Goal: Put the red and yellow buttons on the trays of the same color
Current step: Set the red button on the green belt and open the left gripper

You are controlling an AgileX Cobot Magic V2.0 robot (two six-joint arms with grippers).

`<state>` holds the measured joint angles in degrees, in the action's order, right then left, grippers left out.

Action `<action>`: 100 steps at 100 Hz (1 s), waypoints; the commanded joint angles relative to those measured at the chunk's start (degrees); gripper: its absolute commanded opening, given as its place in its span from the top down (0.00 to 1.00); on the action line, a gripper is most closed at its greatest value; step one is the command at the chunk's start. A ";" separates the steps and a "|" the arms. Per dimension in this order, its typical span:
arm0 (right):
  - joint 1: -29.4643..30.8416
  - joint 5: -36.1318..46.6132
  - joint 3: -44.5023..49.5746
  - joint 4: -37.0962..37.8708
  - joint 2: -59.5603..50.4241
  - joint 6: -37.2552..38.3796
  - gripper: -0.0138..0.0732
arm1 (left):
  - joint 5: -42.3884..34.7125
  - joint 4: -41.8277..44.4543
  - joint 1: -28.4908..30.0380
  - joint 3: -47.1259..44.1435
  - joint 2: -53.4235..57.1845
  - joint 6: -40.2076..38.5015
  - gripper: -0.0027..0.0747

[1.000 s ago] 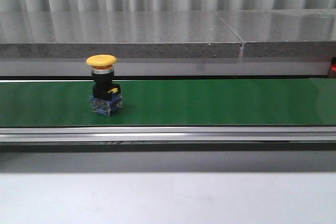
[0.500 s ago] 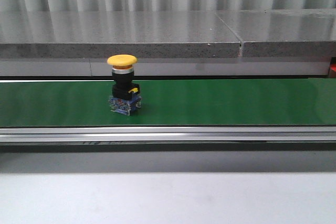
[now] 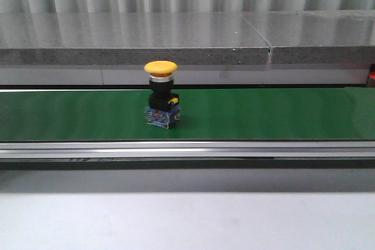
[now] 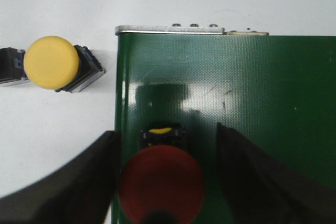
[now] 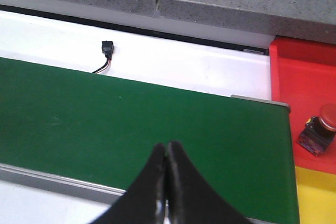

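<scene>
1. The left gripper (image 4: 167, 182) points straight down over the end of the green conveyor belt (image 4: 247, 103), close to the belt's metal end rail. Its jaws stand wide apart and hold nothing.
2. Between those spread jaws a red mushroom button (image 4: 161, 184) stands upright on the belt, near the belt's side edge; neither finger touches it.
3. Off the belt, on the white tabletop (image 4: 58, 145) just beyond that edge, a yellow mushroom button (image 4: 52, 62) stands upright.
4. The right gripper (image 5: 167, 182) hangs above the near edge of the belt, its jaws pressed fully together with nothing between them.
5. Past the belt's other end lies a red tray (image 5: 304, 72) with a second red button (image 5: 319, 135) in it; a yellow tray (image 5: 315, 195) adjoins it.
6. In the front view another yellow button (image 3: 162, 95) stands upright on the belt, left of its middle; neither arm shows there.
</scene>
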<state>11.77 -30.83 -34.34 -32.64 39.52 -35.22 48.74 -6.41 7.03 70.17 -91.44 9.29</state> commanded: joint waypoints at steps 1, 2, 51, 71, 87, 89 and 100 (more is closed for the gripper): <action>-0.16 3.45 -1.52 -1.53 -0.07 -0.67 0.92 | -1.54 -0.81 -1.53 1.57 2.51 0.26 0.20; -0.16 3.45 -1.52 -1.53 -0.07 -0.67 0.92 | -1.54 -0.81 -1.74 1.57 2.61 0.26 0.18; -0.16 3.45 -1.52 -1.53 -0.07 -0.67 0.92 | -1.47 -0.81 -6.24 1.57 14.51 0.64 0.11; -0.16 3.45 -1.52 -1.53 -0.07 -0.67 0.92 | -3.46 -1.19 -6.24 1.00 22.65 0.68 0.11; -0.16 3.45 -1.52 -1.53 -0.07 -0.67 0.92 | -8.35 -1.19 -6.24 -3.76 30.76 0.88 0.11; -0.16 3.45 -1.52 -1.53 -0.07 -0.67 0.92 | -9.13 -1.19 -6.24 -4.35 31.44 0.82 0.11; -0.16 3.45 -1.52 -1.53 -0.07 -0.67 0.92 | -13.90 -1.80 -6.24 -9.99 37.07 0.82 0.11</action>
<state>11.77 -30.83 -34.34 -32.64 39.52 -35.22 42.18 -6.84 1.18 62.50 -59.02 9.79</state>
